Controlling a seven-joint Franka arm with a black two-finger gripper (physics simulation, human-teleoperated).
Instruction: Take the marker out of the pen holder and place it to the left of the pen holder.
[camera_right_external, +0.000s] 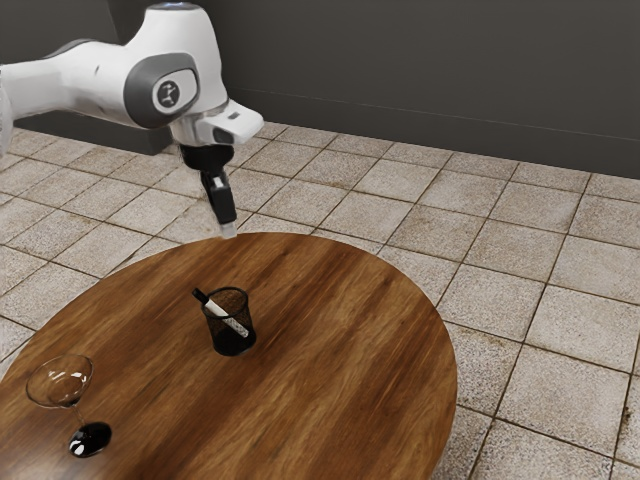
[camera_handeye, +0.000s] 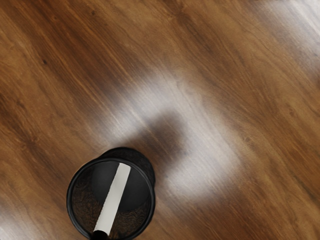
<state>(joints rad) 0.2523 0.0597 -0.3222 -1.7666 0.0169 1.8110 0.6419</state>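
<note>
Although the hand (camera_right_external: 228, 231) hangs empty above the surface (camera_right_external: 330, 400), its opening cannot be determined.
Lower than the hand, the marker (camera_handeye: 114, 195) leans inside the mesh pen holder (camera_right_external: 234, 341).

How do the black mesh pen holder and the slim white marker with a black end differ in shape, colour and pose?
The black mesh pen holder is a round, open-topped cup; the white marker is a slim stick. The holder is dark throughout, the marker mostly white. The holder stands upright on the brown wooden table, while the marker leans inside it, black end over the rim. Both have some black.
</note>
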